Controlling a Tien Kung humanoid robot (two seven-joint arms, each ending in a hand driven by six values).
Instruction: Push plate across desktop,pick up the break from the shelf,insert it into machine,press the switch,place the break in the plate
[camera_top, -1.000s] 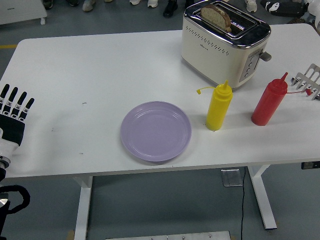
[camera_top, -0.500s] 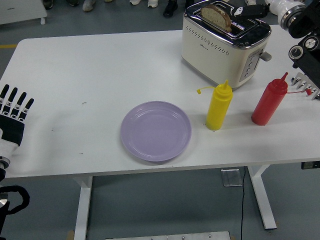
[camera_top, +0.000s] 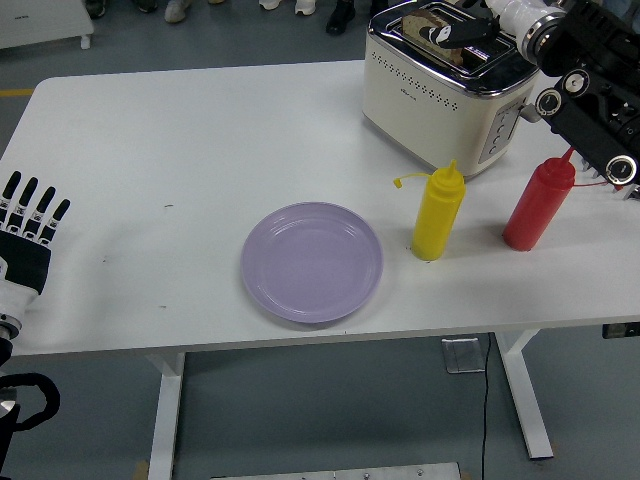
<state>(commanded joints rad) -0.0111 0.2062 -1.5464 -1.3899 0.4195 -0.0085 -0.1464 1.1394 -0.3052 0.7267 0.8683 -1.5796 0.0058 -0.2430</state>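
The left hand (camera_top: 28, 228) hovers above the table's (camera_top: 200, 130) near left edge, fingers straight and holding nothing. A lilac plate (camera_top: 312, 262) lies near the middle, a yellow squeeze bottle (camera_top: 438, 212) just right of it, then a red one (camera_top: 538, 204). At far right the right hand (camera_top: 466, 31) reaches over the cream toaster (camera_top: 445, 85), its dark fingers on the bread slice (camera_top: 440, 32) in the slot; whether they grip it I cannot tell.
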